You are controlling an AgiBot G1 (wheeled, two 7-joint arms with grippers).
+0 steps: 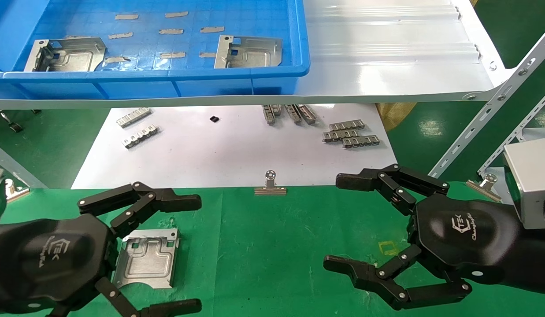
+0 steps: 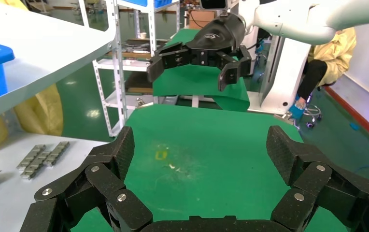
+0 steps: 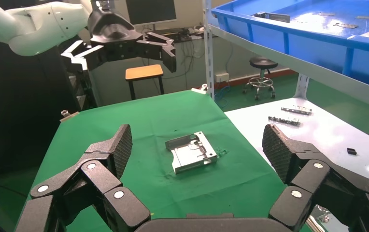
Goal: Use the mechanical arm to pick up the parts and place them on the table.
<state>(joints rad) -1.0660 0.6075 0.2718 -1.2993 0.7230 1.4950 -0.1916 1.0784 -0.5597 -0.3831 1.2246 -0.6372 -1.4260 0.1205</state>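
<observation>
Left hand (image 1: 175, 251) hovers over one part (image 1: 146, 257) lying flat on the green counter (image 1: 272, 246), fingers apart, empty. Right hand (image 1: 342, 224) spread wide, empty. Two parts (image 1: 248, 52) sit in the blue bin (image 1: 166, 77).

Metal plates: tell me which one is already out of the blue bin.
The plate lying flat on the green table beneath the open left gripper; the other two remain in the bin.

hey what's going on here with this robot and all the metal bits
The robot is moving metal plates from the blue bin to the green table. One plate already lies on the cloth beside the open left gripper; two remain in the bin. The right gripper hovers open, holding nothing.
</observation>
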